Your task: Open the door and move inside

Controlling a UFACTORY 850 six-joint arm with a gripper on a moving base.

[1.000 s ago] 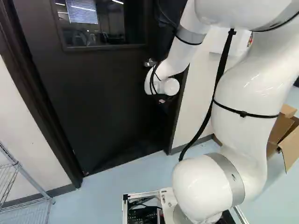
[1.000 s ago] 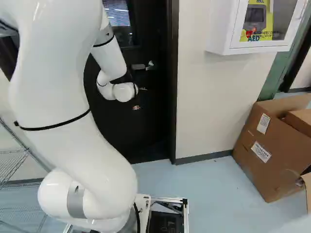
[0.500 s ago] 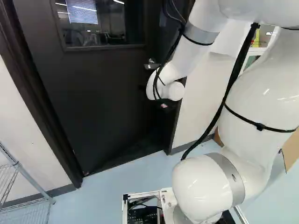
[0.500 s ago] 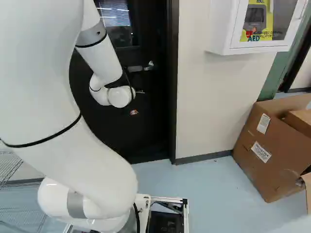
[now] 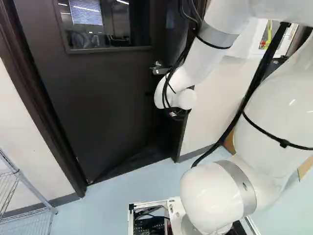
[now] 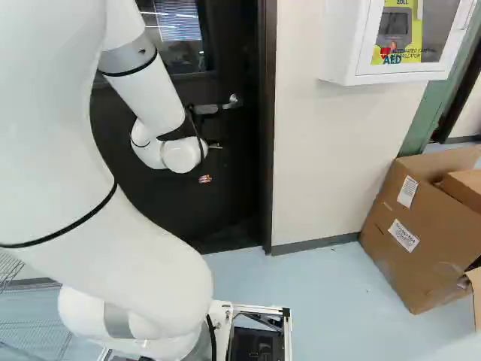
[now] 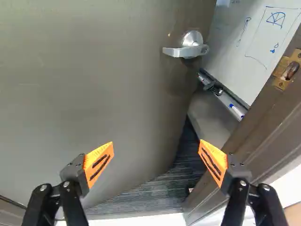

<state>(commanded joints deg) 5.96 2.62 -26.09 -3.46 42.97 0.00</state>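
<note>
The black pincer (image 5: 174,114) has its 2 orange-padded fingers spread wide. Ahead of it, the dark, flat door (image 7: 94,84) stands ajar, its silver metal lever handle (image 7: 186,51) beyond the fingers. Between door and brown frame (image 7: 263,125), a white whiteboard (image 7: 263,42) shows through the gap.

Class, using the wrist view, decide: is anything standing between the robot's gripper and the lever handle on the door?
Nothing visible stands between the open gripper and the lever handle. The handle sits ahead of the gripper, on the face of the door, which is ajar from its frame.
</note>
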